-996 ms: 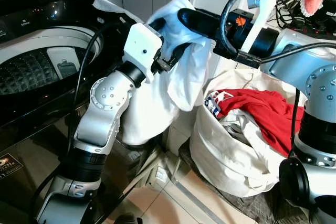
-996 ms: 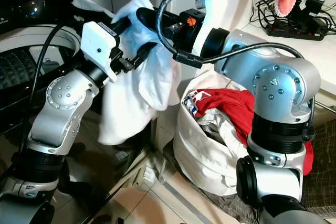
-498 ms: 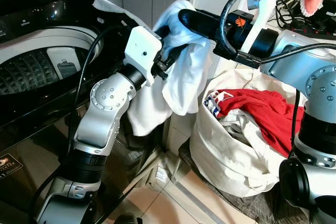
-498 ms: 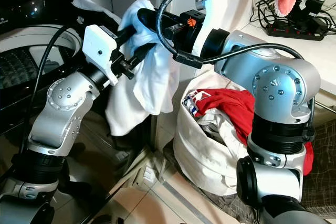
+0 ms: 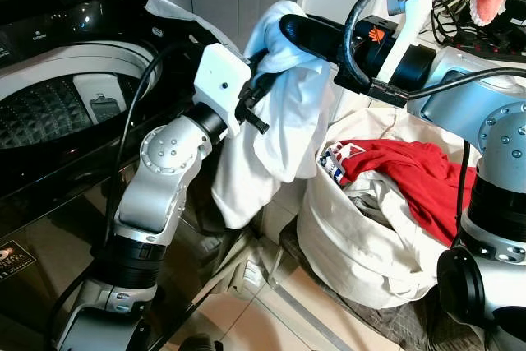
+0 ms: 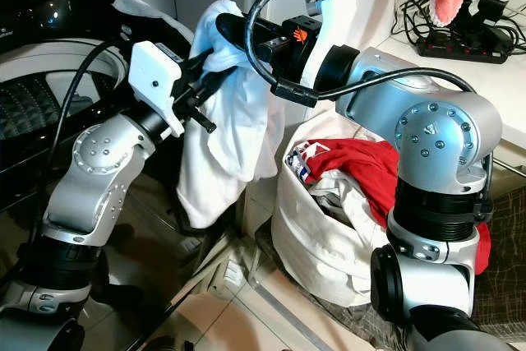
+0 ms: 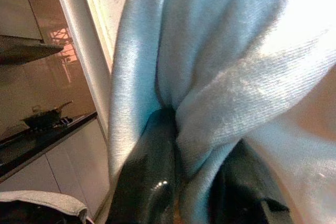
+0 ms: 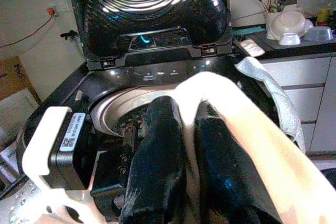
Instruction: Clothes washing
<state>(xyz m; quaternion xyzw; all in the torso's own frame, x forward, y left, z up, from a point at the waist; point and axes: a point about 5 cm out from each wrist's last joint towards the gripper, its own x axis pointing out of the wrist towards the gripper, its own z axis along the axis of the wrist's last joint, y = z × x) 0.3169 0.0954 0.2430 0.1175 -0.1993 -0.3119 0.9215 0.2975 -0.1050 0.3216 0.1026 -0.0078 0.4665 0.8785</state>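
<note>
Limply, white garment (image 5: 271, 145) hangs bunched, clamped by both claws.

Tiled floor (image 5: 246, 318): a white laundry bag (image 5: 362, 252) stands on a dark mat on it, just beside the washing machine (image 5: 57, 121), which stands on the floor. The bag holds a red garment (image 5: 411, 174) and pale clothing. A power strip (image 6: 460, 47) with cables lies on the white tabletop (image 6: 460, 80).
</note>
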